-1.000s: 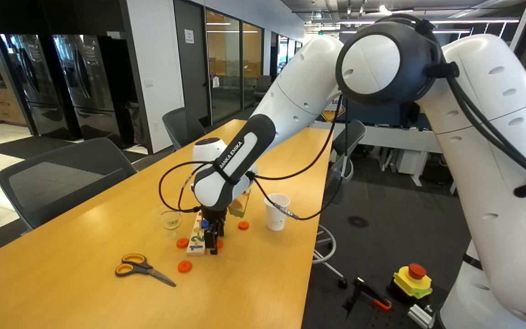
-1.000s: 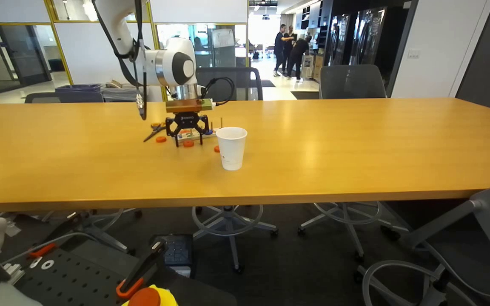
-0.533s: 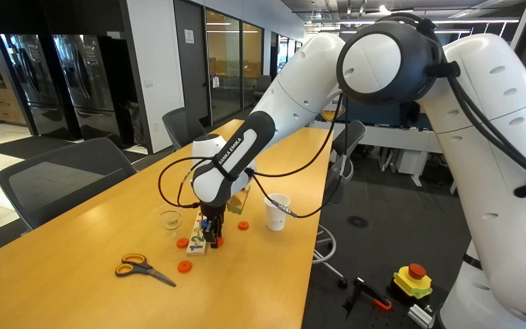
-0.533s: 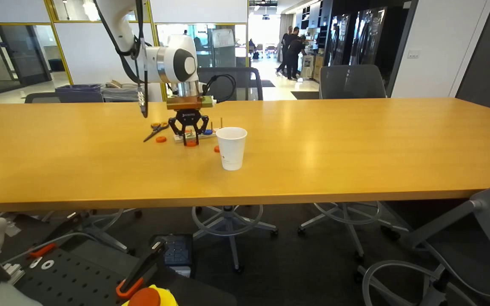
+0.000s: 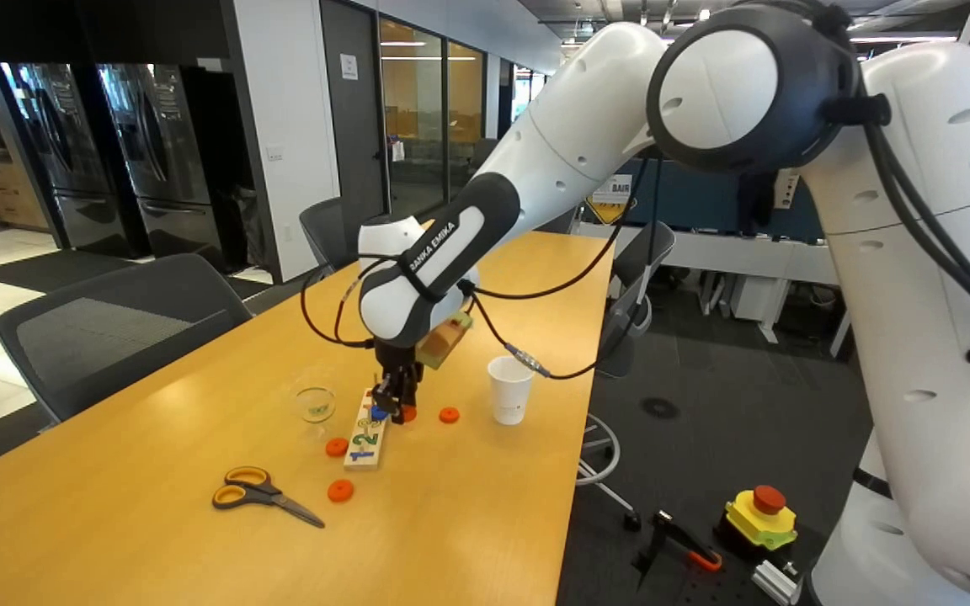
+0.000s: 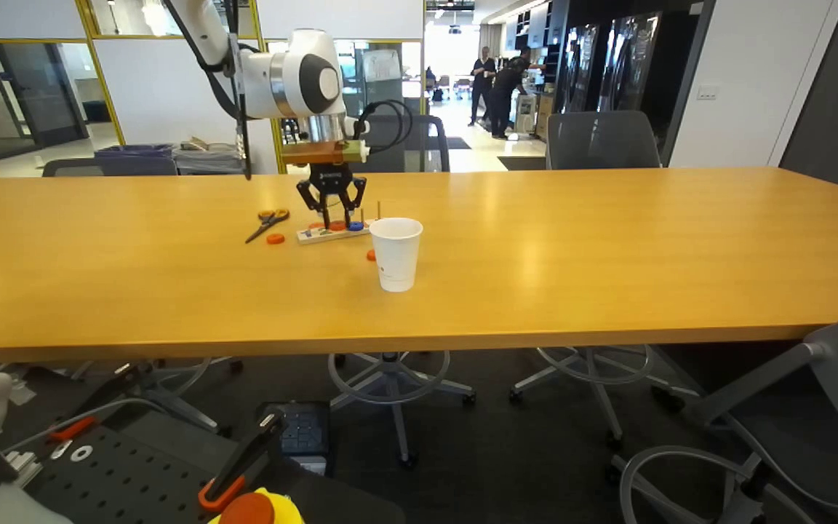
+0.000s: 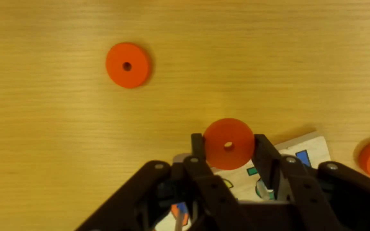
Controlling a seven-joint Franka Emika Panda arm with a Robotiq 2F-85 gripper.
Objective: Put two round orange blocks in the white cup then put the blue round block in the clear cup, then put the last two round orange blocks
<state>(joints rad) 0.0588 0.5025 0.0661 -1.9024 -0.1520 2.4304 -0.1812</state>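
Note:
My gripper (image 7: 228,144) is shut on a round orange block (image 7: 229,130), its fingers on opposite edges; the block hangs above the table beside the numbered wooden board (image 5: 365,442). Other round orange blocks lie flat on the table: one (image 5: 449,415) near the white cup, one (image 5: 337,447) left of the board, and one (image 5: 340,491) near the scissors. The blue round block (image 6: 356,226) sits on the board, partly hidden by the gripper in an exterior view. Upright stands the white cup (image 5: 510,396). The clear cup (image 5: 316,406) stands left of the board.
Orange-handled scissors (image 5: 262,495) lie on the table. Thin pegs (image 6: 379,209) rise from the far end of the board. The table's edge (image 6: 419,342) runs just beyond the white cup. Chairs (image 5: 123,328) stand around the table.
The gripper stood open around the orange block on the table, then closed on it. Since then it has lifted the block and shifted along the board, away from the scissors.

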